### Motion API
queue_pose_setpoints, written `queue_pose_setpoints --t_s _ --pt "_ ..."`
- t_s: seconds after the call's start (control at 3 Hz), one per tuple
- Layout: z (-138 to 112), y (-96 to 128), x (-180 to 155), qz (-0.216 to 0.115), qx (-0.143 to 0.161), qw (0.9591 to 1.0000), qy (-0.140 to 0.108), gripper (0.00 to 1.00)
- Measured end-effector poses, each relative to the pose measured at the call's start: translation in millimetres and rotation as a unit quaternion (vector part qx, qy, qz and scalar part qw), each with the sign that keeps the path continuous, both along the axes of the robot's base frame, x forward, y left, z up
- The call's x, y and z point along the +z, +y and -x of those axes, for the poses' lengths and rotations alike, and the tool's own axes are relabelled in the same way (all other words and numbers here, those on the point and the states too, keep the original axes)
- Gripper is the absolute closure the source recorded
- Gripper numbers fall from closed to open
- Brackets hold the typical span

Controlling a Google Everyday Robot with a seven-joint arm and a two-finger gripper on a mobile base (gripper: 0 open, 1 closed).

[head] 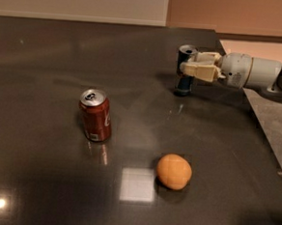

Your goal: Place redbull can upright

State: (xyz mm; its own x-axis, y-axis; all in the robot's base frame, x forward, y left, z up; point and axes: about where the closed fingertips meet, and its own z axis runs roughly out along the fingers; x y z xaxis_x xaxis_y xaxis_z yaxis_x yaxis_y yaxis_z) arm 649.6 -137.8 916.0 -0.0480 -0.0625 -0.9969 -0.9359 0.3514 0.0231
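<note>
Dark surface (47,69) with redbull can (183,85) upright beyond the red can (95,116), claw (188,69) opening around its middle, presumably releasing it.

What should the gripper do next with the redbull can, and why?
Probably keep opening and let go. The redbull can looks upright, its base seemingly on the dark table, with the gripper opening around its middle. The red can and orange sit well apart, so nothing crowds the release.
</note>
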Motion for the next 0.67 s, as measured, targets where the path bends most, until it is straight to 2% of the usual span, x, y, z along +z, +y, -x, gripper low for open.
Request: queue_pose_setpoints --t_s 0.67 --pt "-2.2 -8.7 -7.7 -0.022 0.002 0.9997 -0.01 0.36"
